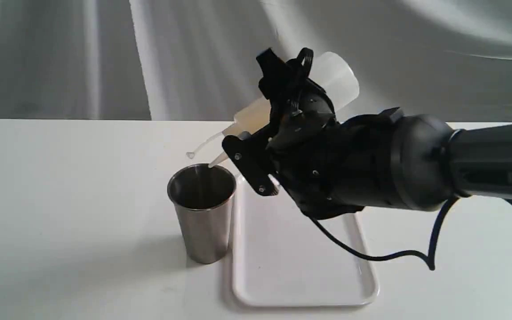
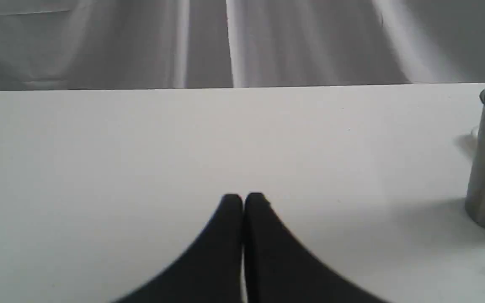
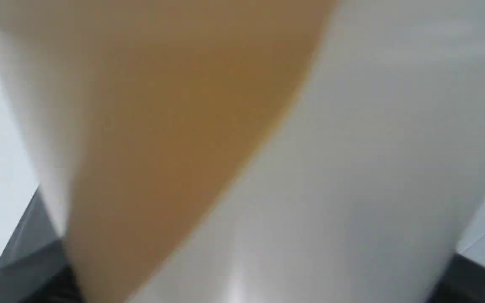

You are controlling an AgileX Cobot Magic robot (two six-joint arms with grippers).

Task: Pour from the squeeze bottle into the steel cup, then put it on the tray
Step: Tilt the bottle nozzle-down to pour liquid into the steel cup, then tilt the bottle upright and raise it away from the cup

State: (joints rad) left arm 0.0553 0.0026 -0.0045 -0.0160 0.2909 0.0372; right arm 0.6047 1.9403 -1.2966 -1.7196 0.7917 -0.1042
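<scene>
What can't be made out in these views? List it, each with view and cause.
- Any stream from the squeeze bottle: exterior view, too thin to see.
- Fill level in the steel cup: exterior view, dark interior.
- Finger contact of the right gripper: right wrist view, blurred bottle fills it.
- Far end of the tray: exterior view, behind the arm.
- Part of the cup: left wrist view, cut off by the edge.

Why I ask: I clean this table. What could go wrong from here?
The bottle's nozzle sits at the cup's rim, not over its middle, so liquid may run down outside. A finger of the right pincer hangs close to the unheld cup and might tip it.
</scene>
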